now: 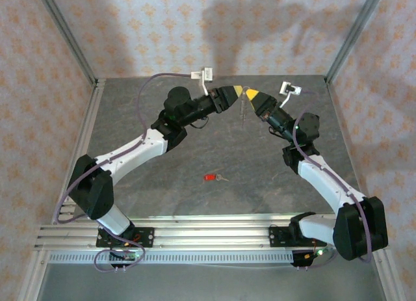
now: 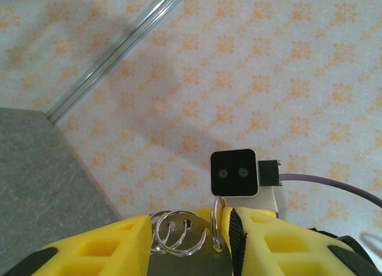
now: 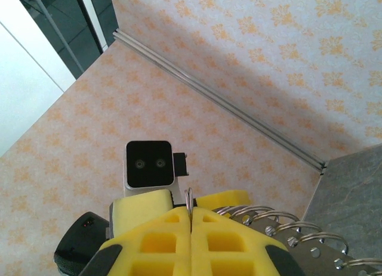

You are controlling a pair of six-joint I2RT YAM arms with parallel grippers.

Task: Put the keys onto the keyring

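1. Table (image 1: 162, 197): one grey work surface. Clock directions below are read in the top view, with 6 o'clock at the arm bases.

2. Arms: two. The left arm (image 1: 130, 151) rises from 7 o'clock and the right arm (image 1: 318, 174) from 5 o'clock. Both reach to 12 o'clock, so the work is held above the table, probably so that both tools can reach it.

3. Grippers: two, tip to tip at 12 o'clock.
- The right gripper (image 1: 253, 96) is fully closed, and a thin ring edge stands out of the finger seam. It acts as the clamp.
- The left gripper (image 2: 188, 243) has its jaws partly apart with rings between them. Whether the pads press on the rings cannot be determined.

4. Keyring (image 3: 190, 197): one, suspended between the two tools. It carries a fringe of small split rings (image 3: 286, 227), about six countable in the right wrist view.

5. Key (image 1: 210, 177): one. Its head is red and its blade points to 3 o'clock. It lies flat on the table at 6 o'clock of the tool junction, well apart from both grippers. It is not yet threaded, and both tools are occupied at the keyring.
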